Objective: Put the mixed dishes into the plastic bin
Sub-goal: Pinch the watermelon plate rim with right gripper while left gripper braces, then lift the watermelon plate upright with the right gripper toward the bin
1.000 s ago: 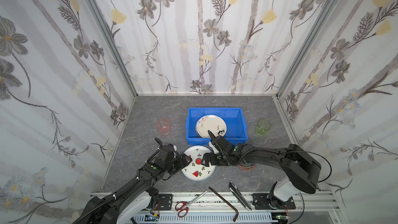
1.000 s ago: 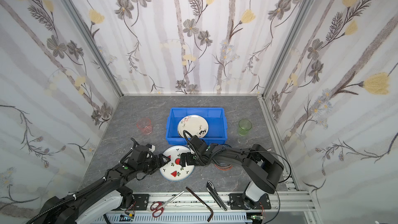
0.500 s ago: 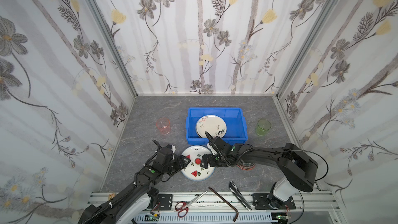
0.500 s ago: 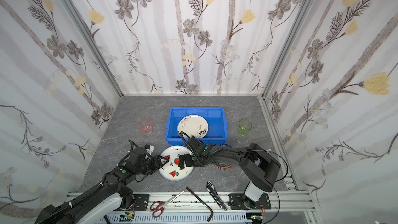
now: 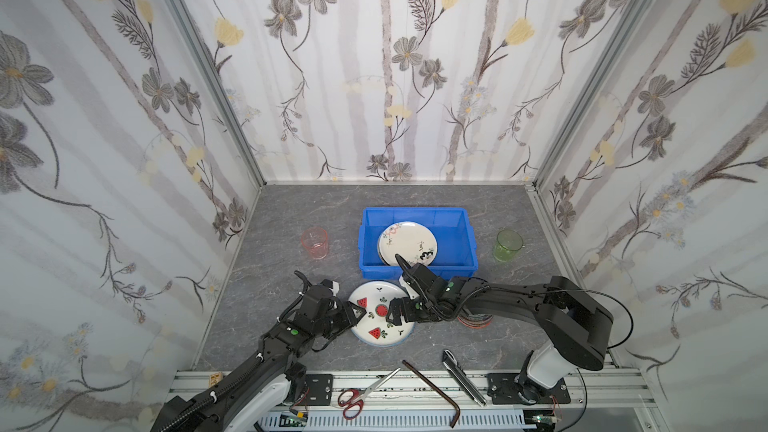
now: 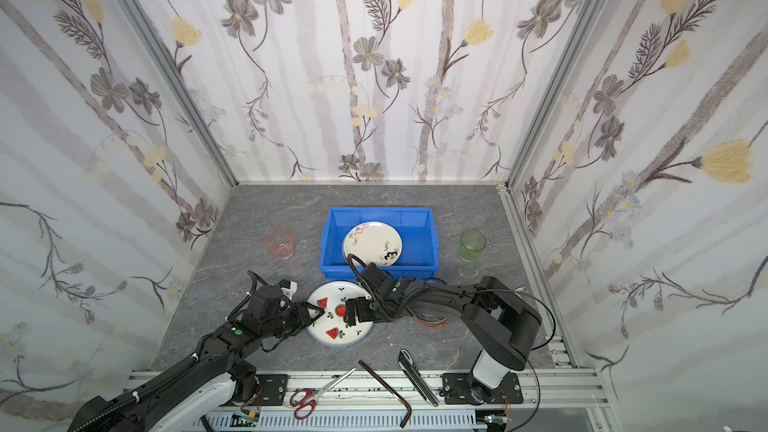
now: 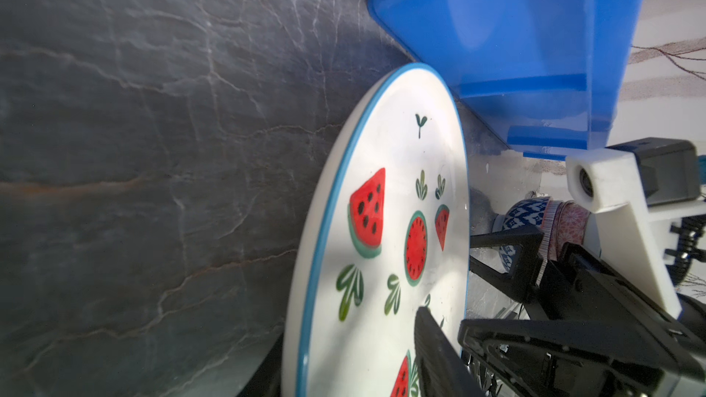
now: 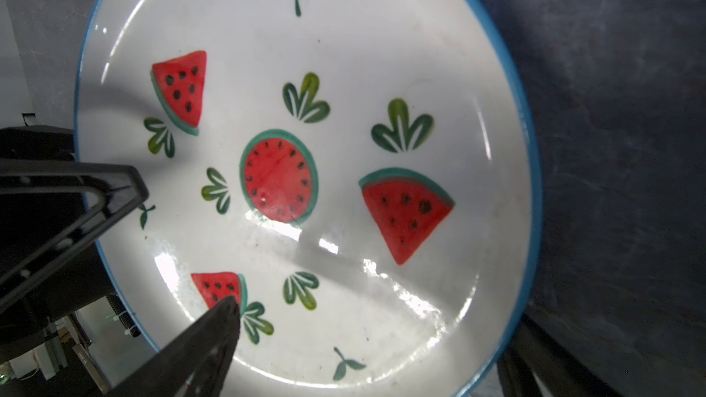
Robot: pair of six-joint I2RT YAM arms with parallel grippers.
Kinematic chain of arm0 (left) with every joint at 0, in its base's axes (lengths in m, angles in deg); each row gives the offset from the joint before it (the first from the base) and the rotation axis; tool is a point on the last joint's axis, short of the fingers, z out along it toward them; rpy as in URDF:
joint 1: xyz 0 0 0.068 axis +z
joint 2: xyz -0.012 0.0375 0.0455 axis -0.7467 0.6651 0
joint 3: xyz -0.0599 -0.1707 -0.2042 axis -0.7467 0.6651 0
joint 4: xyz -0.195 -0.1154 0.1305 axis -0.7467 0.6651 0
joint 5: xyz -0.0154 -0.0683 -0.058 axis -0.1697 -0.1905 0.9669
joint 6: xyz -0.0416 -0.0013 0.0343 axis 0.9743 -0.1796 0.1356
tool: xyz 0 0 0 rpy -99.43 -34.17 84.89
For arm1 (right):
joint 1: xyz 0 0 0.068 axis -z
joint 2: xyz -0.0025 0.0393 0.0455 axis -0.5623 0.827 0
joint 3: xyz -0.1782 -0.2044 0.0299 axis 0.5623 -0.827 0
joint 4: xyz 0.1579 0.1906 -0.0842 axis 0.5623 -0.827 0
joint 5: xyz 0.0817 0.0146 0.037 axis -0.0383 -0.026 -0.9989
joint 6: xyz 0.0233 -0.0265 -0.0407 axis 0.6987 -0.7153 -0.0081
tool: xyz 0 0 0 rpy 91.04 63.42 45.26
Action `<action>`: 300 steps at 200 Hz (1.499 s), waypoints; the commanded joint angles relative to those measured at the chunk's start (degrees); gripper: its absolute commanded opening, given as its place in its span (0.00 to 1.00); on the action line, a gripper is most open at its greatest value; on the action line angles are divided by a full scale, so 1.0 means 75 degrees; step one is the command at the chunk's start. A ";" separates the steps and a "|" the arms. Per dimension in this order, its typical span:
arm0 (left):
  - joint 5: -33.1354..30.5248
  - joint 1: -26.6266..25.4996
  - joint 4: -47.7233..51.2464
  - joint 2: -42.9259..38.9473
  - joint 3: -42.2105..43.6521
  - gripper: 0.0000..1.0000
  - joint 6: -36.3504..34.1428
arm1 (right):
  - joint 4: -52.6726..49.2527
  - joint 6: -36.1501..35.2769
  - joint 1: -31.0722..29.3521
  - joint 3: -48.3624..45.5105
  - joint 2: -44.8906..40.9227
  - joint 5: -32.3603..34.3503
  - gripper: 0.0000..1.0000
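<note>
The watermelon plate [image 5: 380,320] lies just beside the plastic bin [image 5: 415,274]. The left gripper [image 5: 358,312] has the plate's rim between its jaws; whether they pinch it, I cannot tell. The right gripper [image 5: 391,314] has its jaws astride the plate's rim.

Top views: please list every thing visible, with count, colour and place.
table: 1, grey marbled, below everything
bin: 1, blue, table centre
scribbled plate: at least 1, white, inside bin
watermelon plate: 1, white, blue rim, before the bin
pink tumbler: 1, pink, left of bin
green tumbler: 1, green, right of bin
bowls: stack, number unclear, patterned, under right arm
scissors: 1, red handles, front edge
hex key: 1, brown, front edge
folded tool: 1, silver-black, front edge
left gripper: 1, black, jaws astride watermelon plate's rim
right gripper: 1, black, jaws astride watermelon plate's rim
</note>
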 commanded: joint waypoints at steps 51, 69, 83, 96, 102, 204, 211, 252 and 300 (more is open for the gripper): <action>0.0379 -0.0001 -0.0662 -0.0009 -0.0052 0.30 0.0100 | 0.0340 -0.0004 -0.0020 0.0041 0.0044 -0.0043 1.00; 0.0382 0.0005 -0.0665 -0.0010 -0.0057 0.24 0.0100 | 0.0332 -0.0010 -0.0020 0.0040 0.0018 -0.0032 1.00; 0.0385 0.0004 -0.0662 -0.0015 -0.0067 0.17 0.0100 | 0.0318 -0.0011 -0.0020 0.0052 0.0010 -0.0023 1.00; 0.0390 0.0005 -0.0665 0.0010 -0.0093 0.12 0.0088 | 0.0269 -0.0033 -0.0015 0.0073 -0.0006 -0.0001 1.00; 0.0390 0.0005 -0.0662 0.0009 -0.0102 0.11 0.0088 | 0.0248 -0.0045 -0.0009 0.0084 -0.0023 0.0013 1.00; 0.0802 0.0040 -0.0662 -0.0015 -0.0276 0.00 -0.0016 | -0.1118 -0.0565 0.0541 0.0427 -0.1255 0.0391 1.00; 0.0865 0.0040 -0.0662 -0.0005 -0.0299 0.00 -0.0037 | -0.1186 -0.0632 0.0632 0.0416 -0.1402 0.0370 1.00; 0.1271 0.0050 -0.0662 -0.0029 -0.0537 0.00 -0.0203 | -0.1280 -0.1192 0.1644 0.0415 -0.2433 -0.0560 1.00; 0.1818 0.0052 -0.0673 -0.0060 -0.1222 0.00 -0.0263 | -0.1453 -0.1682 0.2576 0.0427 -0.2952 -0.1633 1.00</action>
